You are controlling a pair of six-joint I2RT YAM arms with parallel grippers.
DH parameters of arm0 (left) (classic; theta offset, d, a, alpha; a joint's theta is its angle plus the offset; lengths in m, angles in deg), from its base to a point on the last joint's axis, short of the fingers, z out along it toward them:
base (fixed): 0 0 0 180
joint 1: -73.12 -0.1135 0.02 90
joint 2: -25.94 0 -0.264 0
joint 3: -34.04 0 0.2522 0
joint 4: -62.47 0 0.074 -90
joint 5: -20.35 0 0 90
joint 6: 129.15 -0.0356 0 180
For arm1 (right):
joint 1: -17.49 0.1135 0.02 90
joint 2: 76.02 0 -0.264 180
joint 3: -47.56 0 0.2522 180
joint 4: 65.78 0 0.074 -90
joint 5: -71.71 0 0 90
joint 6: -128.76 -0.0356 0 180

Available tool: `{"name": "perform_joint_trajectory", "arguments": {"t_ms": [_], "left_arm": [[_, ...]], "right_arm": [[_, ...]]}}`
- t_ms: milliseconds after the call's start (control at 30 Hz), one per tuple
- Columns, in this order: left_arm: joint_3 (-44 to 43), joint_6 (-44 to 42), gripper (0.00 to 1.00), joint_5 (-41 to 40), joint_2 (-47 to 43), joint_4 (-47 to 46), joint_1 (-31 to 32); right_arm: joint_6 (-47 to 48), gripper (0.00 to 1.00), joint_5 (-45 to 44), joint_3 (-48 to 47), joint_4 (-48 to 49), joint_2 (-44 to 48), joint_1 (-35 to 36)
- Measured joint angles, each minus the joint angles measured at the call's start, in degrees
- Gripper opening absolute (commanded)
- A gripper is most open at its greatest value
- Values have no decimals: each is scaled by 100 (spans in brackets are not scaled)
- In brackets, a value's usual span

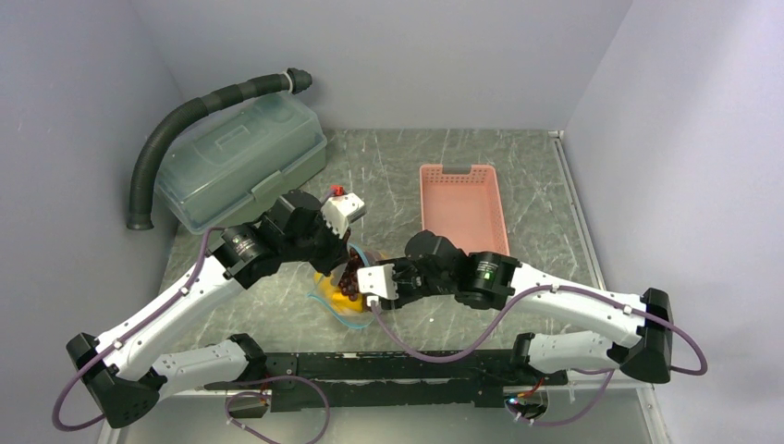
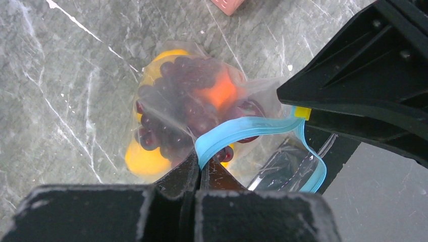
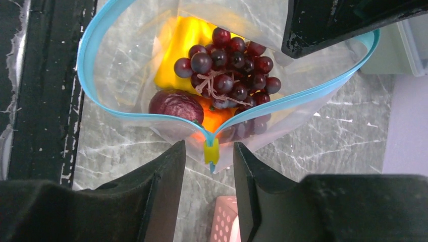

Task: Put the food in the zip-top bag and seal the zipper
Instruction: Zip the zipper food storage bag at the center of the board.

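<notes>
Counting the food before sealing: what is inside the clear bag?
Inside the zip-top bag: a purple grape bunch on top, yellow fruit and a brown-red ball beside it, an orange fruit partly beneath. Anything else under the grapes is covered, so no full count.

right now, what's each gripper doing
Left gripper: closed, pinching the zipper of the zip-top bag.
Right gripper: open, straddling the yellow slider, not yet gripping it.
</notes>
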Motion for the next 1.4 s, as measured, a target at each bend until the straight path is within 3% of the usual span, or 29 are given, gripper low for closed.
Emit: {"name": "perform_joint_trajectory", "arguments": {"t_ms": [267, 467, 633, 833, 967, 1200, 1267, 1400], "left_arm": [[0, 0, 0, 0, 0, -2, 7], [0, 0, 0, -2, 0, -2, 7], [17, 2, 10, -7, -11, -7, 9], [74, 2, 32, -111, -188, -28, 9], [83, -4, 50, -295, -387, -48, 9], [212, -26, 65, -358, -1038, -166, 9], [212, -31, 75, -313, -1204, -197, 9], [212, -48, 78, -160, -1469, -201, 9]], "right_arm": [[90, 26, -251, 57, 170, -72, 0], [107, 1, -284, 87, 205, -105, 7], [111, 0, -341, 87, 195, -103, 11], [2, 0, -407, 13, -61, 105, 17], [-219, 0, -529, -479, -527, 127, 24], [-533, 0, -483, -1349, -1294, 122, 24], [-577, 0, -457, -1482, -1521, 122, 26], [-675, 0, -323, -1779, -1978, 109, 26]]}}
